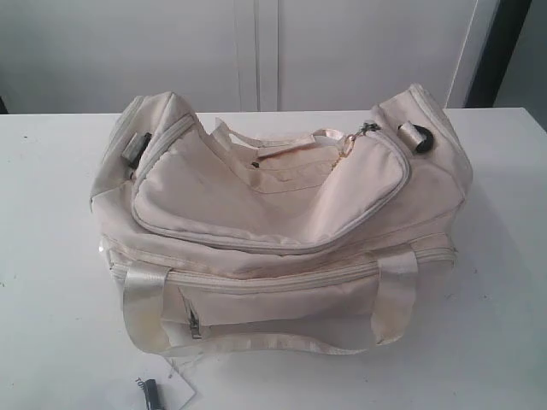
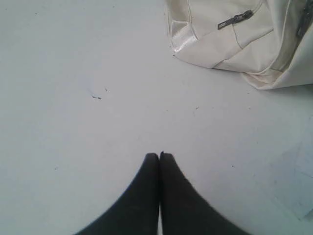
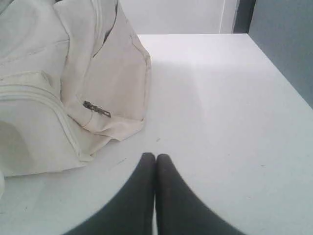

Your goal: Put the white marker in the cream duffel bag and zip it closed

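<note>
The cream duffel bag [image 1: 282,213] lies in the middle of the white table, its curved zip flap [image 1: 256,205] sagging on top. The flap's zip pull [image 1: 367,130] sits at the far right end. By the front edge of the exterior view, a short dark grey end of the white marker [image 1: 151,395] shows, cut off by the frame. My left gripper [image 2: 159,154] is shut and empty over bare table, apart from a corner of the bag [image 2: 234,34]. Also shut and empty, my right gripper [image 3: 155,156] hovers close to the bag's end [image 3: 98,83]. Neither gripper appears in the exterior view.
A white printed paper tag [image 1: 175,389] lies beside the marker in front of the bag. The bag's small front pocket has a zip pull [image 1: 194,325]. Pale strap handles [image 1: 145,307] hang down the front. The table's edge [image 3: 281,73] runs on the side away from the bag.
</note>
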